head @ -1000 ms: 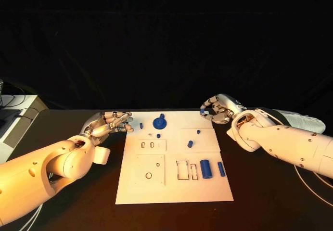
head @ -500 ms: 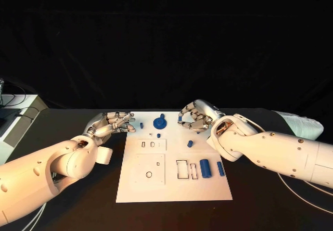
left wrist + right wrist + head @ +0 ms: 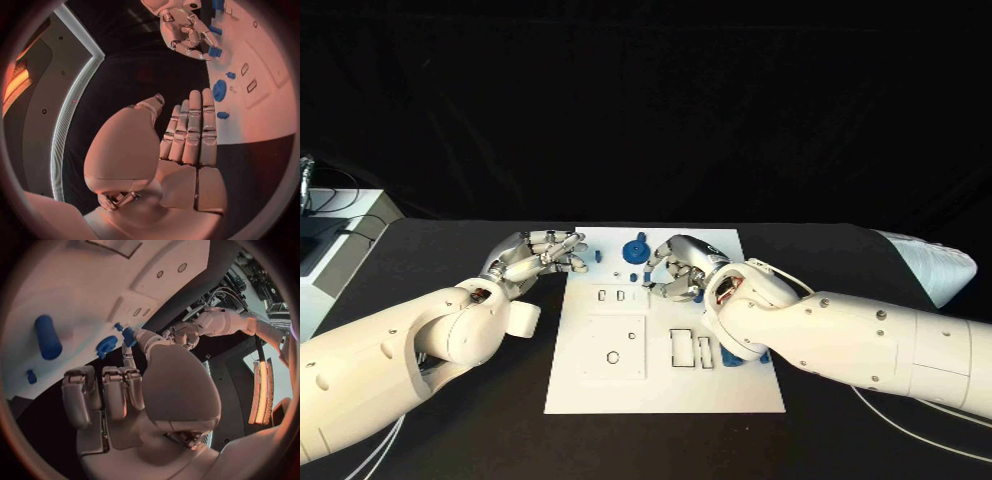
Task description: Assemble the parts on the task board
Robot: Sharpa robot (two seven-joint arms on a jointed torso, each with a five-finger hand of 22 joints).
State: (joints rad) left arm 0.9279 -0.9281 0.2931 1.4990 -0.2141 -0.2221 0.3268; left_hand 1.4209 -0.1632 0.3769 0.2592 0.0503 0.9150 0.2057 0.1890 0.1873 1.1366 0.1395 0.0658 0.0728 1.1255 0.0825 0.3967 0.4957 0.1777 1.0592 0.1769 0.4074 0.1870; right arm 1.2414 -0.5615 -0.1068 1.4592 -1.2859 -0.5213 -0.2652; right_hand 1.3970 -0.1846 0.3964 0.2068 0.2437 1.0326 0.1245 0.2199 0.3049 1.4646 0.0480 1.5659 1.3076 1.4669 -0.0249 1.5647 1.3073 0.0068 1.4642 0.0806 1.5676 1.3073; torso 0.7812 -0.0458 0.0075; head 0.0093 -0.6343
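Note:
The white task board [image 3: 661, 385] lies in the middle of the black table. My right hand [image 3: 678, 268] hovers over its far middle and pinches a small blue part [image 3: 128, 335] between thumb and fingertip. Just beside that hand sits a round blue part [image 3: 633, 252], also in the right wrist view [image 3: 106, 346]. A small blue peg [image 3: 599, 256] stands near the board's far left edge. A blue cylinder [image 3: 47, 336] lies on the board; my right arm hides most of it in the head view. My left hand [image 3: 538, 255] hangs at the board's far left corner with fingers straight [image 3: 190, 130], holding nothing.
Rectangular slots [image 3: 610, 297] and a larger recess [image 3: 689, 350] are cut into the board, with a round hole [image 3: 612, 357] in the near-left panel. White equipment [image 3: 322, 250] stands at the table's left edge. Bare black table lies on both sides of the board.
My right hand has moved left from beyond the board's far right corner to over its far middle, carrying the small blue part. The left hand has barely moved.

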